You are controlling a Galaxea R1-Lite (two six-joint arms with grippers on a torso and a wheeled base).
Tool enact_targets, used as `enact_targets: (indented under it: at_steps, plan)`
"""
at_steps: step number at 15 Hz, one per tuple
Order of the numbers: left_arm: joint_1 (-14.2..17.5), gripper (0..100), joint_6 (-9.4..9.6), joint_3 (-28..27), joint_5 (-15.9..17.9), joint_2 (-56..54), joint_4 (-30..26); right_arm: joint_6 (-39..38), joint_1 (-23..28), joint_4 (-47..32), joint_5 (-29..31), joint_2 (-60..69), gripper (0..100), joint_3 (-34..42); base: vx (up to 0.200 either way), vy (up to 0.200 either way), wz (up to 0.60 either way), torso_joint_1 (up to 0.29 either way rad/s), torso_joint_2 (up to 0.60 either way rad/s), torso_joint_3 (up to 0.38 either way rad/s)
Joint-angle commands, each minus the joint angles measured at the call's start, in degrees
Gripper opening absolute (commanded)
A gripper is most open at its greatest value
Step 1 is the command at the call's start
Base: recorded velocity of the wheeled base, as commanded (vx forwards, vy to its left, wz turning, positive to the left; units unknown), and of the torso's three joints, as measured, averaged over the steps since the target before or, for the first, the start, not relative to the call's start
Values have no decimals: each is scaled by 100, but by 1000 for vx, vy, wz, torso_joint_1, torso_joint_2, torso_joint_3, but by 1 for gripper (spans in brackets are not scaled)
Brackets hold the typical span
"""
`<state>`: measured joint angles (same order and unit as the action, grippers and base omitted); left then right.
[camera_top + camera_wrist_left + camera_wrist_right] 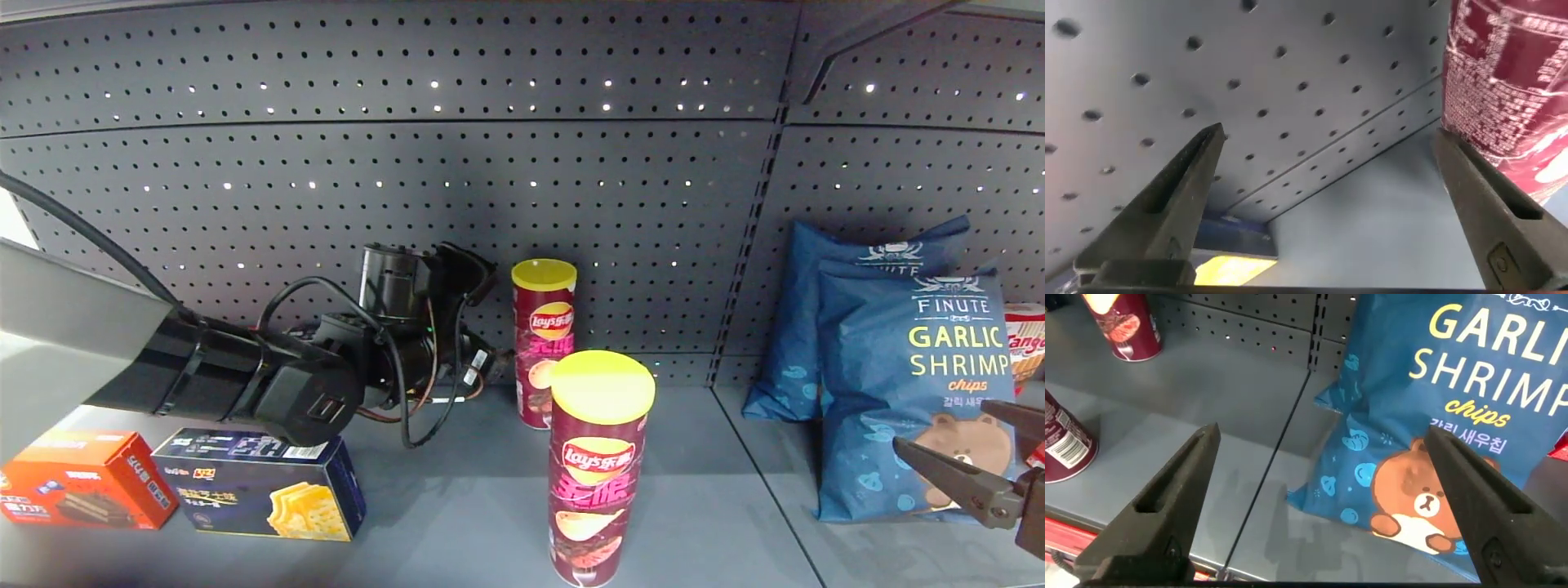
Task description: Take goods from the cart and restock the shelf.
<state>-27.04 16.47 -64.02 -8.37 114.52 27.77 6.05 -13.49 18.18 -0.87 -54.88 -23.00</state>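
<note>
Far left on the shelf [457,506] an orange box [86,478] and a dark blue cracker box [261,483] lie flat, side by side, printed faces towards the front edge, which I take as stocked display.

My left hand [1329,135] is deep in the bay near the perforated back panel [408,188], fingers spread and holding nothing. The rear can [543,343] stands upright just beside one finger, outside the gap; I cannot tell if they touch.

The front can [600,465] stands upright ahead of it, apart, so the two form a front-to-back file, lids up and labels out.

Past the divider, blue chip bags [906,408] lean back against the panel, one behind the other. My right hand [939,425] hangs released in front of the nearer bag, gripping nothing.
</note>
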Motion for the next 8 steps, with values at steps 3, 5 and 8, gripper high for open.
enact_targets:
  at_steps: [3, 5, 8]
  plan:
    - [-109, 100, -118, -119, -6, 150, -8, 2, -4, 2, -1, 13, 100, -2, 0, 0, 0, 0, 0, 0]
    - [-109, 100, -126, -119, -6, 159, -8, 2, -4, 2, -1, 13, 100, -2, 0, 0, 0, 0, 0, 0]
    - [-100, 100, -126, -119, -6, 202, -8, 2, -4, 2, -1, 13, 100, -2, 0, 0, 0, 0, 0, 0]
